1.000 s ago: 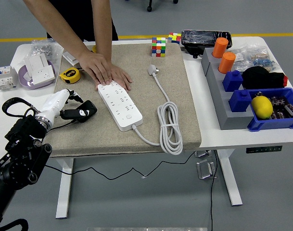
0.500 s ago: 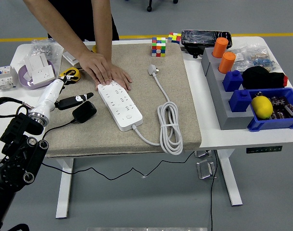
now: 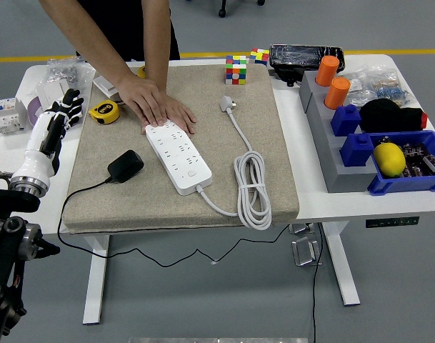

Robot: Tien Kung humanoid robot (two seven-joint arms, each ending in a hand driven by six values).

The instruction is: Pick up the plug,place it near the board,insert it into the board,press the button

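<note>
A black plug (image 3: 125, 165) with a thin black cable lies on the beige mat (image 3: 263, 143), just left of the white power strip (image 3: 178, 157). The strip's button (image 3: 191, 172) sits near its close end. My left hand (image 3: 63, 112) hangs over the table's left edge, well left of and beyond the plug, its fingers relaxed and holding nothing. A person's hand (image 3: 160, 111) presses flat on the strip's far end. The right arm is out of view.
The strip's own white plug (image 3: 226, 104) and coiled cable (image 3: 253, 189) lie right of it. A yellow tape measure (image 3: 103, 111), white sockets (image 3: 53, 96) and a breaker (image 3: 6, 114) crowd the left. Grey and blue bins (image 3: 346, 153) stand at right, with puzzle cubes (image 3: 236, 69) at the mat's far edge.
My left hand let go of the black plug, which now lies on the mat, and the hand drew back to the left and away from the strip.
</note>
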